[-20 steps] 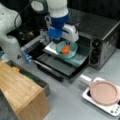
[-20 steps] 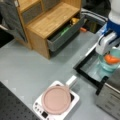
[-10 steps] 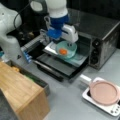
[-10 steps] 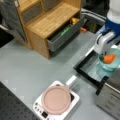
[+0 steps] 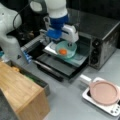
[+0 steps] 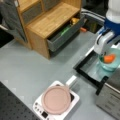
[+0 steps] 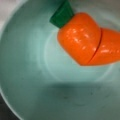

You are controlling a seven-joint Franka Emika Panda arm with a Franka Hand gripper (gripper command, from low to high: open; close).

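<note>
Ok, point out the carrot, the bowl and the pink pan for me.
carrot [image 7: 82, 41], wrist view, on its orange body.
bowl [image 5: 70, 51], a front view, on its teal rim.
pink pan [image 6: 56, 99], a front view, middle of its lid.

Behind the fingers, a black oven with knobs down its front; under them, its door let down flat. Well apart from the fingers, toward a front view's bottom right, a white cooker on the grey bench, carrying a round pink pan with a pale handle. Far from the fingers, at a front view's top left, a wooden cabinet with one drawer pulled out, green and yellow bits inside.
</note>
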